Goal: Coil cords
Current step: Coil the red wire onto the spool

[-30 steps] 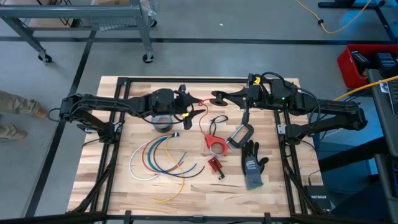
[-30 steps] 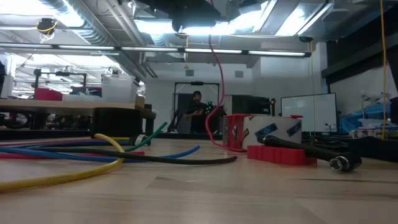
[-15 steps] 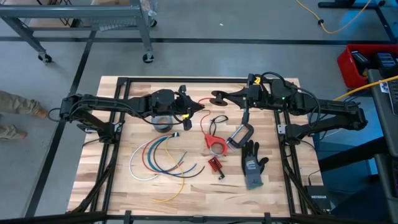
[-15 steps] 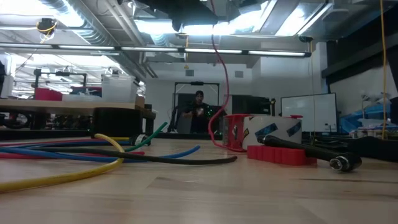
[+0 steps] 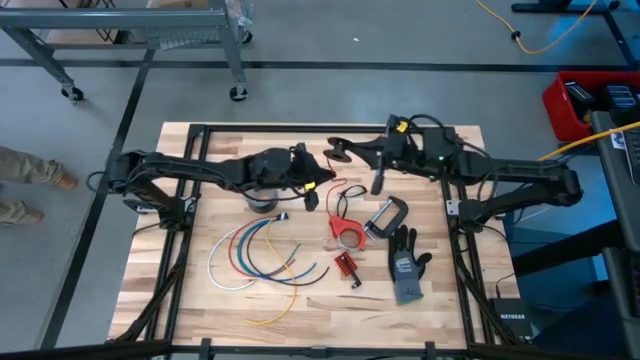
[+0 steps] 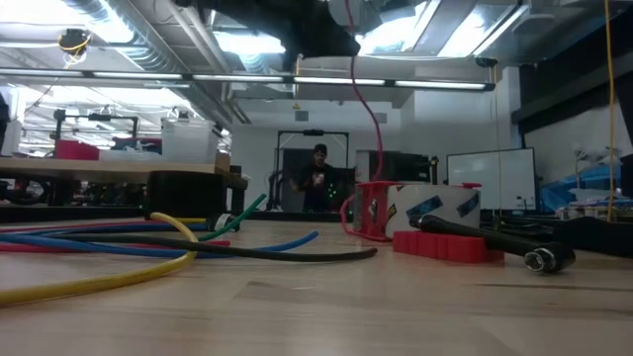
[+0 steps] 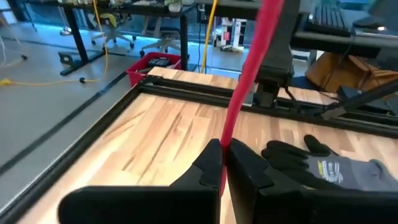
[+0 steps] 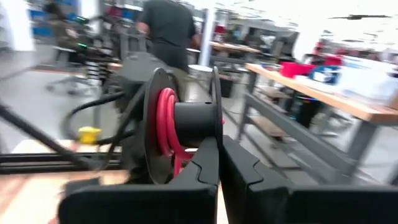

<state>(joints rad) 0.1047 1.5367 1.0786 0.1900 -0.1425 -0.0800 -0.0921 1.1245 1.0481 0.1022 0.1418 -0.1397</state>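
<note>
- Red cord hangs slack above mid-table, pinched in the left gripper, wound on the black spool.
- Right gripper clamps that spool.
- Loose coloured cords, C-clamp and glove lie below.

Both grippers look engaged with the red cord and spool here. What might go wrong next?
The left gripper pinches the red cord by its tips only, so the cord may slip out when pulled. The right gripper holds the spool by a thin rim; it might twist. Slack cord could snag the clamp.
</note>
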